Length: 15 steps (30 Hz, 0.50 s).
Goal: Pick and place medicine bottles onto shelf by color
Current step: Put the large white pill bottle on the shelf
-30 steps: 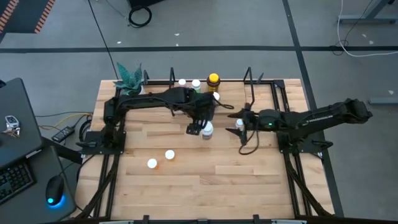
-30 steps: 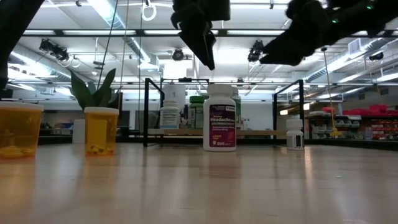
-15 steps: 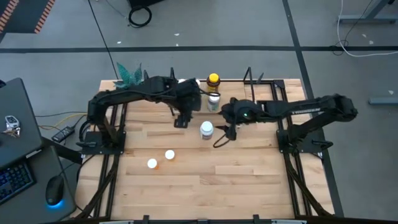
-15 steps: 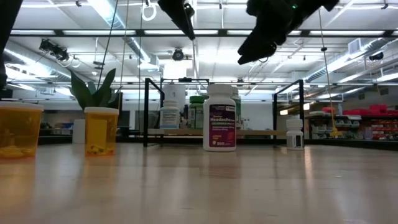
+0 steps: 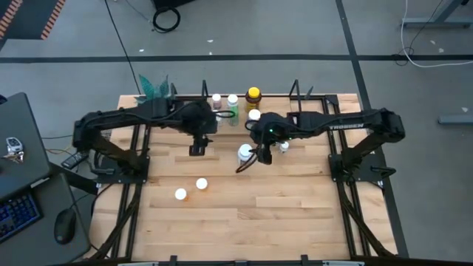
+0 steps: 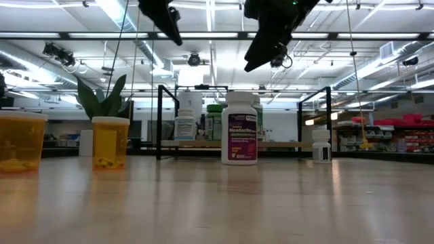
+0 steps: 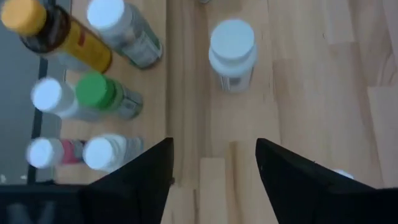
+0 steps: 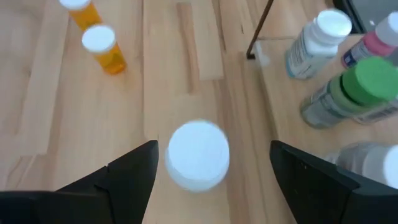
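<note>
Far left of the table, two orange bottles (image 5: 191, 188) w/ white caps stand on bare wood toward the near edge, well apart from the rest. Left gripper (image 5: 196, 146) hangs above the tabletop just in front of the shelf's (image 5: 310, 100) left half, fingers apart, nothing between them. Behind it on the shelf: pink-bodied bottle (image 5: 216, 101), green-capped bottle (image 5: 233, 101), yellow-capped bottle (image 5: 253, 95), another white-capped one (image 5: 254, 116) just in front. Mid-table, the big white bottle (image 5: 244, 154) w/ purple label stands upright, off the shelf. Right gripper (image 5: 253, 153) is right over it, fingers spread wide either side of the cap (image 8: 199, 153), not touching. Small white bottle (image 5: 284, 147) stands just beside, to the right.
</note>
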### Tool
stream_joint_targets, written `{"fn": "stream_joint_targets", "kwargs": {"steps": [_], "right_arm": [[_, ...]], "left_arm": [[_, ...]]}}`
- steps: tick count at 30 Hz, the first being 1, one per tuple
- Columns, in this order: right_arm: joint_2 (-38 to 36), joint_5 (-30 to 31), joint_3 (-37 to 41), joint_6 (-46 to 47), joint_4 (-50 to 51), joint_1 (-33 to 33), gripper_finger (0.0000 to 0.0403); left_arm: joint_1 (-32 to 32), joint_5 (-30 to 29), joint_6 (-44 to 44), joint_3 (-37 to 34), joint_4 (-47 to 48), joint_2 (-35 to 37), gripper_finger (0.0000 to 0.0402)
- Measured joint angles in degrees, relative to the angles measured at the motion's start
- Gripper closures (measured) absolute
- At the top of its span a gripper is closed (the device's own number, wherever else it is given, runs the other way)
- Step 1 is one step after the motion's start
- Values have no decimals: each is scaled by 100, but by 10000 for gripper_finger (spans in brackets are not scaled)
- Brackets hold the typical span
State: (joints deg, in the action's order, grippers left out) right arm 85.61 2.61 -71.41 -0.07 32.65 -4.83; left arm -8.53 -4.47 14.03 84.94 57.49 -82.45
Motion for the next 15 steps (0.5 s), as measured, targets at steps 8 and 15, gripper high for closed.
{"fn": "stream_joint_targets", "kwargs": {"steps": [8, 15], "right_arm": [[678, -276, -723, -259, 319, -188, 86], [1352, -332, -1441, -457, 827, -237, 86]], "left_arm": [[39, 11, -558, -1626, -842, 1165, 190], [106, 2, -959, -2883, -2110, 2169, 202]]}}
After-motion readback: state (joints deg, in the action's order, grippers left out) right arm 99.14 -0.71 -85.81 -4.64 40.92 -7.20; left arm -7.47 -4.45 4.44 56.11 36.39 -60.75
